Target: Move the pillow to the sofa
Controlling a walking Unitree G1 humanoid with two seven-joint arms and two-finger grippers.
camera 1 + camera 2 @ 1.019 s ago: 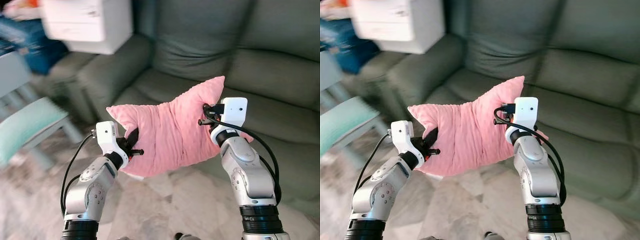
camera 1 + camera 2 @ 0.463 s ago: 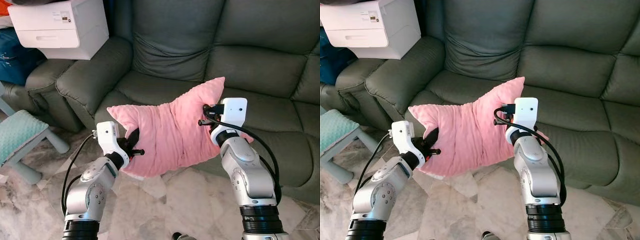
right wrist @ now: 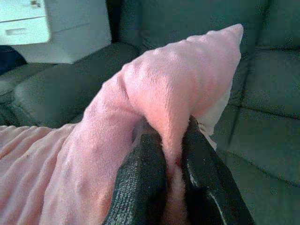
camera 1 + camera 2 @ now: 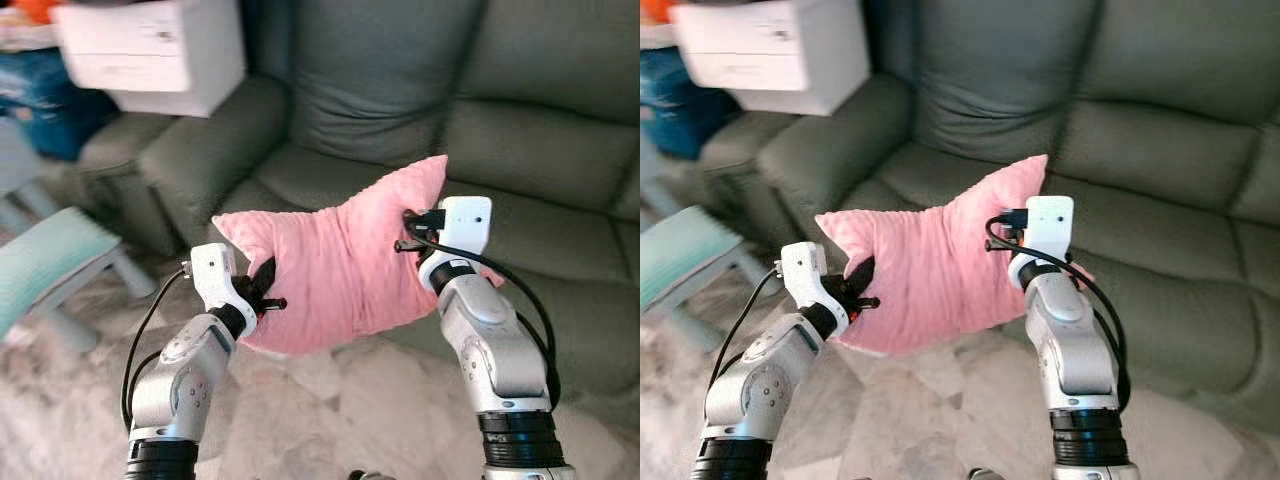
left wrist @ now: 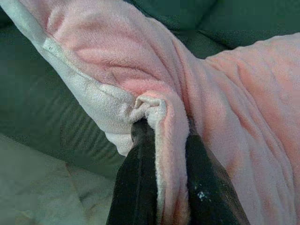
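Across the far half of the scene, from 10 to 2 o'clock, stands a dark green sofa (image 4: 520, 150), its seat cushions unoccupied. On its left armrest at 11 o'clock rests a white printer (image 4: 150, 50), blurred. At 9 o'clock, on the marble floor (image 4: 330, 420), stands a stool with a pale teal cushion (image 4: 45, 260).

At centre, a pink pillow (image 4: 340, 265) hangs in the air between both arms, in front of the sofa's seat edge and above the floor, not touching the seat. Its upper corner points toward 1 o'clock.

Left gripper (image 5: 161, 187): at the pillow's 8 o'clock edge, fingers (image 5: 136, 183) pinched tight on a fold of pink fabric with its white seam.

Right gripper (image 3: 171, 187): at the pillow's 3 o'clock edge, fingers (image 3: 140, 187) clamped on a ridge of the pillow below its raised corner.
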